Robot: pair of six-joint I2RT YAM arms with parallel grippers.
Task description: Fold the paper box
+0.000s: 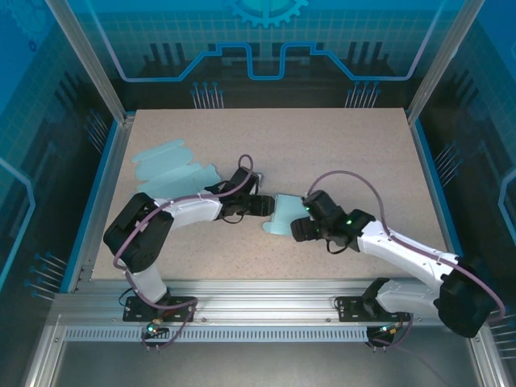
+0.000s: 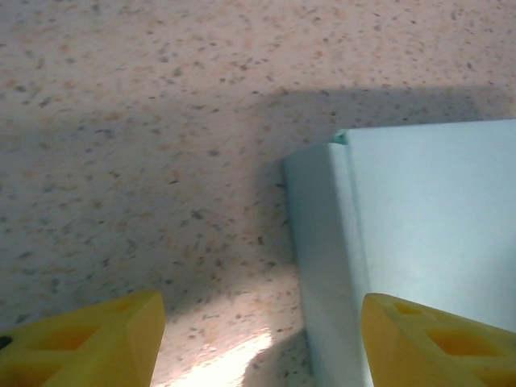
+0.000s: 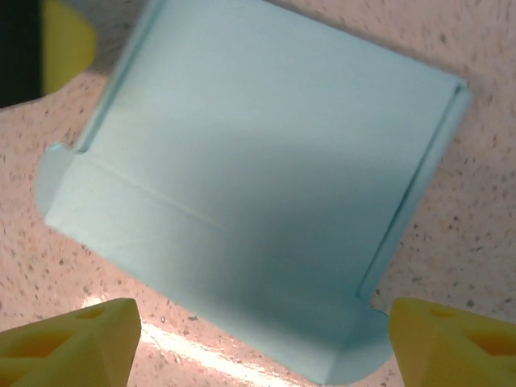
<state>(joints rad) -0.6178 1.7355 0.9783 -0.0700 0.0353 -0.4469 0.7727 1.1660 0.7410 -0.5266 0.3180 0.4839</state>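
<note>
Speckled table (image 1: 322, 145) | 1 half-folded paper box (image 1: 284, 216) | left jaws, right jaws: apart, empty

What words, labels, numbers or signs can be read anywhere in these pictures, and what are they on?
No text can be read anywhere.
Paper box: plain light blue, no print.
Flat paper blanks: plain as well.
Back panel: a gear drawing and circuit-style lines, no letters.
Green lights on the right arm: glowing dots only, no label legible.
</note>
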